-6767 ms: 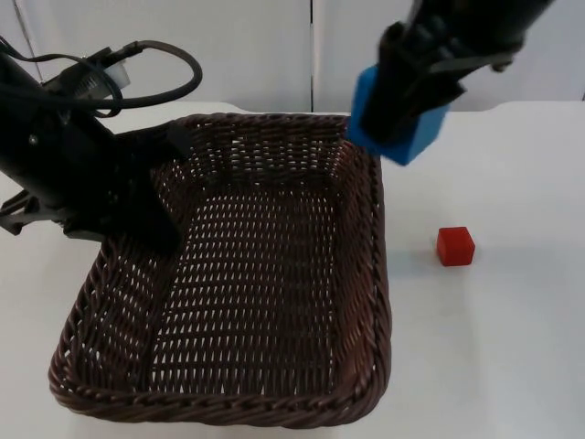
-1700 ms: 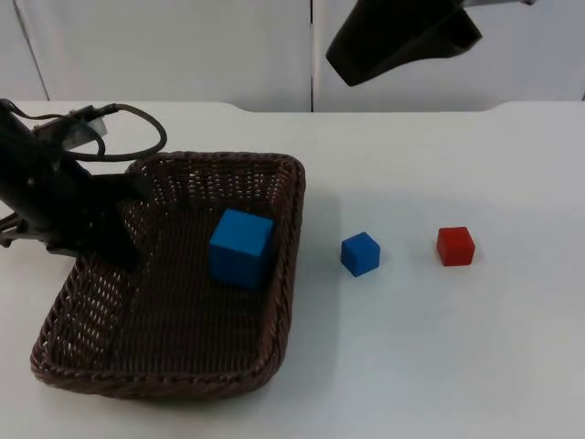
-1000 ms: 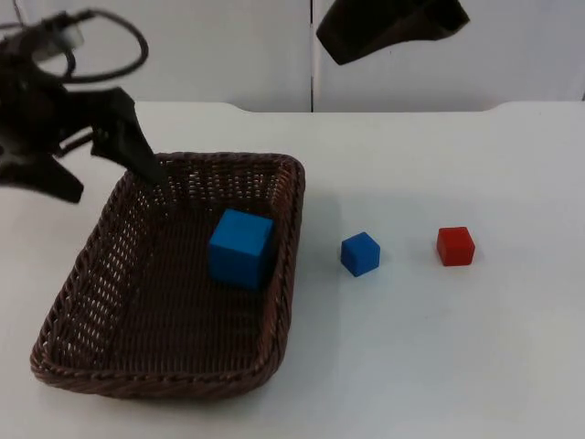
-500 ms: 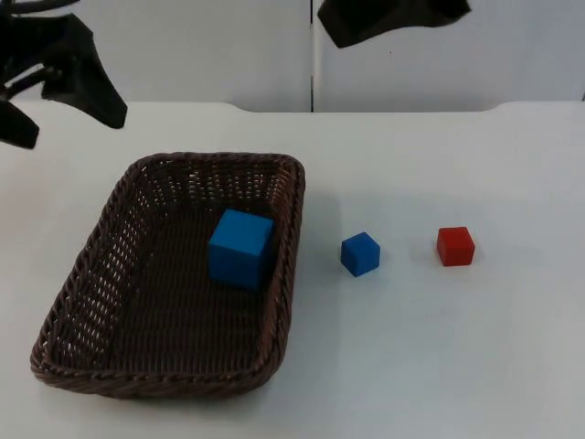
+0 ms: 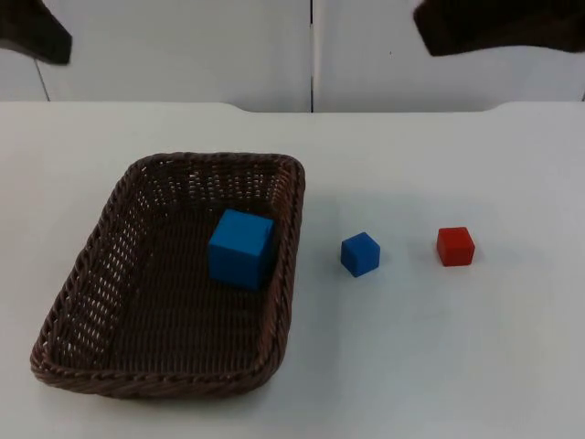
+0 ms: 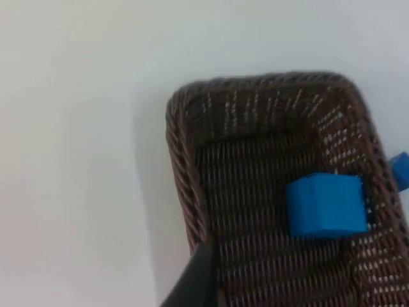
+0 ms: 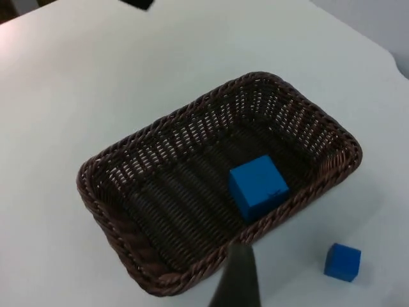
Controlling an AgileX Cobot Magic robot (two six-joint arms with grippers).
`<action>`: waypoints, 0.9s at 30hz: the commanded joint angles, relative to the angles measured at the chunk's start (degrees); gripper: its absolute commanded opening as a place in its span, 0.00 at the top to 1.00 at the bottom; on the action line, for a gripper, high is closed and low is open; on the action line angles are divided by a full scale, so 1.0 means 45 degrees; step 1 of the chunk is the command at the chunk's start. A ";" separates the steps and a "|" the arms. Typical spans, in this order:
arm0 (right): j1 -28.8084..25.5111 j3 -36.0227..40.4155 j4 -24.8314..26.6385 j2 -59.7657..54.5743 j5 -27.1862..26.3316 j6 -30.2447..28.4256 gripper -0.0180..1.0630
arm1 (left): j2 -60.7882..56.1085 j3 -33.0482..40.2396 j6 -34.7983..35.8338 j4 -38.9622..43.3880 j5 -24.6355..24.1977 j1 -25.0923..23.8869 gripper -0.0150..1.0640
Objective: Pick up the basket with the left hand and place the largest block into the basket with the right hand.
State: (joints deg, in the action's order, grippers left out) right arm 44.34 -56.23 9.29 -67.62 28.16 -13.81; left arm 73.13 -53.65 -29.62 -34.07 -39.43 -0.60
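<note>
Rectangular dark-brown woven wicker basket resting on smooth white table, large matte blue cube inside against its right wall, small blue cube and red cube outside, fingers of both raised grippers partly open.

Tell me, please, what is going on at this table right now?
Nothing is being handled. The wicker basket sits on the white table with the large blue block inside it. The small blue block and the red block lie on the table beside it. Both arms are raised near the partition wall.
</note>
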 commanded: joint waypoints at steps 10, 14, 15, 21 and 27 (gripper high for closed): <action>0.0019 0.1422 -0.0026 0.2207 -0.0197 0.0260 0.40 | -0.3316 0.0670 -0.0012 0.0128 -0.0107 -0.0018 0.19; 0.0019 0.1954 -0.0026 0.3270 -0.0227 0.0260 0.40 | -0.4802 0.1593 -0.0012 0.0128 -0.0102 -0.0018 0.19; 0.0019 0.2118 -0.0026 0.3541 -0.0227 0.0260 0.40 | -0.5210 0.1834 -0.0012 0.0128 -0.0102 -0.0018 0.19; 0.0019 0.2758 -0.0026 0.4708 -0.0227 0.0260 0.40 | -0.6769 0.2459 -0.0012 0.0173 -0.0206 -0.0018 0.19; 0.0019 0.3572 -0.0026 0.5752 -0.0204 0.0260 0.40 | -0.8204 0.2489 0.0141 0.0261 -0.0619 -0.0018 0.19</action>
State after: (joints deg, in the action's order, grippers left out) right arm 44.34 -40.92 9.29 -42.82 27.55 -12.88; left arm 37.47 -42.74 -29.50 -33.35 -41.61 -0.60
